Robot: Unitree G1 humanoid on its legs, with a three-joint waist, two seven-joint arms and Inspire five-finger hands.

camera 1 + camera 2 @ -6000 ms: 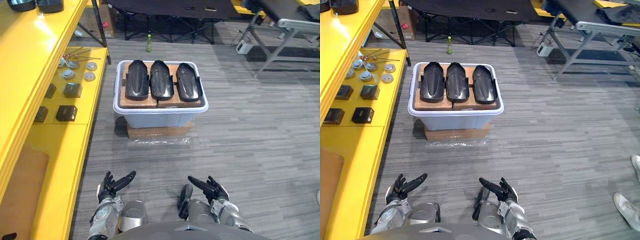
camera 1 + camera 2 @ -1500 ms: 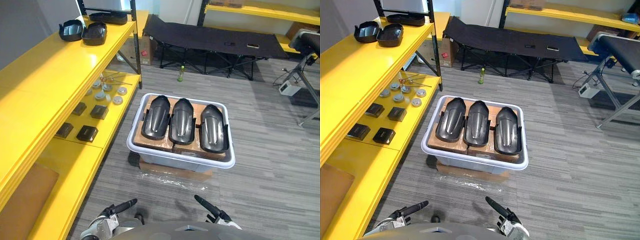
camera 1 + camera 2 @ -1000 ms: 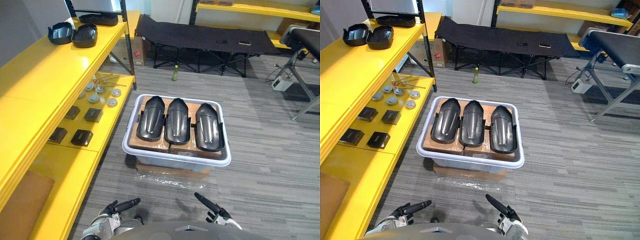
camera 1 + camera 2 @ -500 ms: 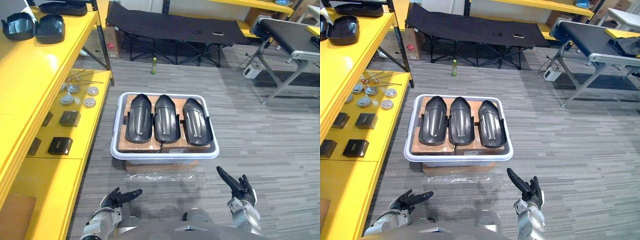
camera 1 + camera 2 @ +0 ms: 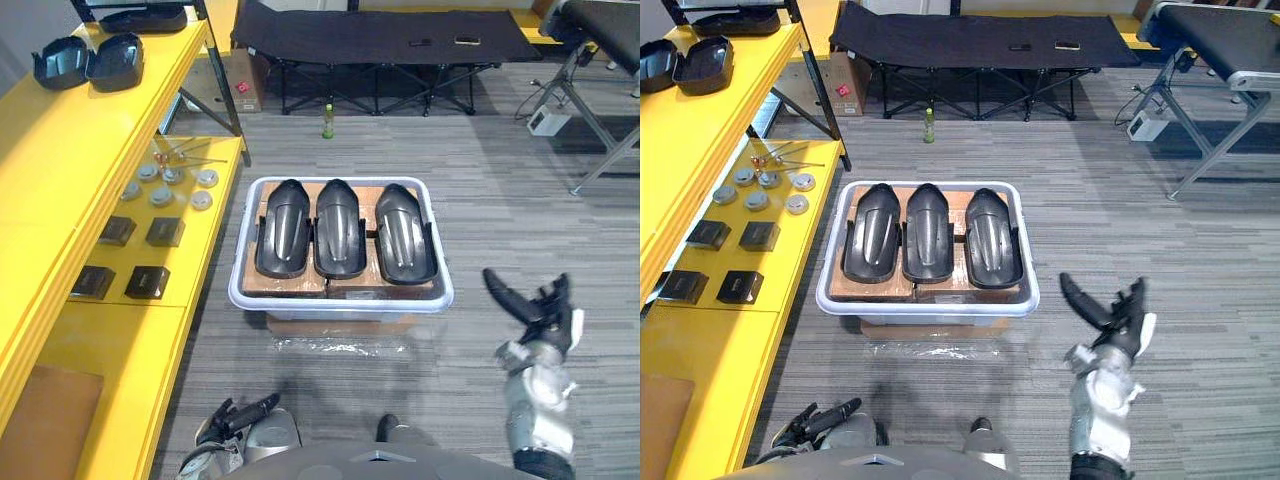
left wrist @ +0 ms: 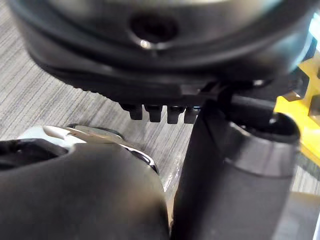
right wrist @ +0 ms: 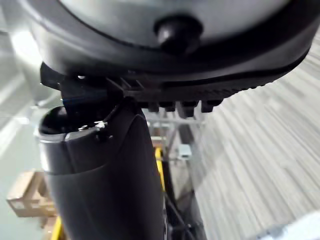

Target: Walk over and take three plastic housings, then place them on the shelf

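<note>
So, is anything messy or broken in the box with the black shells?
Nothing looks broken. The three black housings lie neatly side by side in the white bin. The only untidy bit is the crinkled clear plastic sticking out from underneath the bin.

The right hand (image 5: pixel 543 318) is black, with slim fingers and white trim near its base. It sits on a silver-grey, cylindrical metal right forearm (image 5: pixel 537 415). The left hand (image 5: pixel 232 417) is black too, and joins a rounded silver-grey left arm (image 5: pixel 268 436). In the wrist views each hand's bulk is glossy black with a ribbed edge and a row of small square nubs. The left one has a round recess (image 6: pixel 152 25) and the right one a round stud (image 7: pixel 177 31). The left thumb (image 6: pixel 235 195) and right thumb (image 7: pixel 102 195) are thick dark cylinders, each with a grey band.
</note>
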